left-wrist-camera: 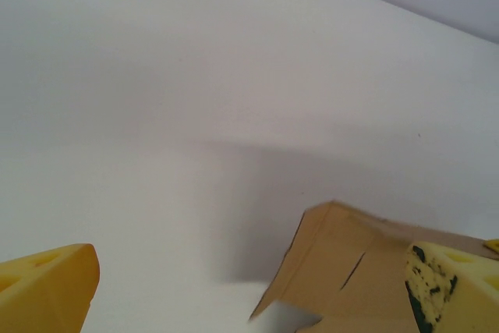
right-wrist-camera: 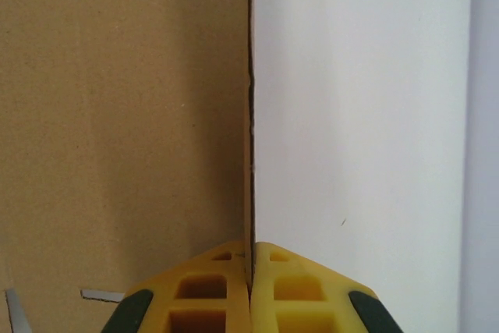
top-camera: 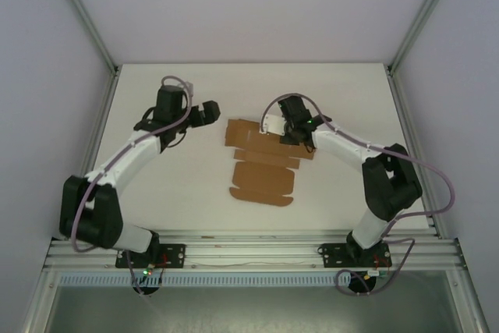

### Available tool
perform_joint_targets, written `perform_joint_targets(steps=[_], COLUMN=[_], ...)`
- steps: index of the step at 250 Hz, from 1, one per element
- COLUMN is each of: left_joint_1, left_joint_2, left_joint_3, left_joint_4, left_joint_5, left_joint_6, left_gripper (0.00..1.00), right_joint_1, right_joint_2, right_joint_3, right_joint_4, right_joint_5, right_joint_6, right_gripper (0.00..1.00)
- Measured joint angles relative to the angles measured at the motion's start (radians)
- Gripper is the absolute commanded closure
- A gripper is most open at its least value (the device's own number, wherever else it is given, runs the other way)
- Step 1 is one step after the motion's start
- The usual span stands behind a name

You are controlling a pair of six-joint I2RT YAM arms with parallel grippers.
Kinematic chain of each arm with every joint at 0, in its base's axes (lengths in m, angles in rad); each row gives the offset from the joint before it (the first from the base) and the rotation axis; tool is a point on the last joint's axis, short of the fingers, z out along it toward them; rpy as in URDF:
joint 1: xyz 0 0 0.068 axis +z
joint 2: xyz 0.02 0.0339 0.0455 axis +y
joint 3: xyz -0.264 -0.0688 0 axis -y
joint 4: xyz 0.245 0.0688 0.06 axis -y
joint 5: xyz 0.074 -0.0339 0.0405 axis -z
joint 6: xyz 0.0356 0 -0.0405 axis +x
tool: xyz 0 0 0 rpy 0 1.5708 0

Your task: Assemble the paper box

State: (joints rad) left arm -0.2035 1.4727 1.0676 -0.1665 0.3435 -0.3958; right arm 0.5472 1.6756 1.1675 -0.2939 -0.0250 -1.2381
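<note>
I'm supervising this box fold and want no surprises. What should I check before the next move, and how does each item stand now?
1. Right gripper fingers shut on an edge of the paper box: ok.
2. Left gripper fingers open: ok.
3. Left gripper near a flap to take: ok, beside the sheet's far left corner.
4. Walls folded up: not ok, the sheet lies mostly flat.
5. Right grip firm enough to pull: cannot tell.

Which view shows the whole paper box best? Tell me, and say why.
Top external: the paper box shows there as a whole unfolded sheet with its flaps. The left wrist view catches one corner; the right wrist view shows a close-up panel edge pinched in the right hand.
</note>
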Motion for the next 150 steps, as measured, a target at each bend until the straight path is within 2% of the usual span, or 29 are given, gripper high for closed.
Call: perform_joint_targets(steps=[53, 150], left_joint_1=[-0.018, -0.061], left_joint_2=[0.191, 0.245], left_joint_3=[0.18, 0.187], left_joint_4=[-0.012, -0.07], left_joint_5=[0.045, 0.069], left_joint_6=[0.084, 0.195], left_gripper=[0.0, 0.0], right_joint_1=[0.037, 0.035], right_joint_2=[-0.007, -0.007], right_joint_3=[0.002, 0.011], right_joint_4=[0.056, 0.056], right_joint_5=[0.008, 0.021], right_joint_6=[-0.031, -0.004], right_gripper=[1.0, 1.0])
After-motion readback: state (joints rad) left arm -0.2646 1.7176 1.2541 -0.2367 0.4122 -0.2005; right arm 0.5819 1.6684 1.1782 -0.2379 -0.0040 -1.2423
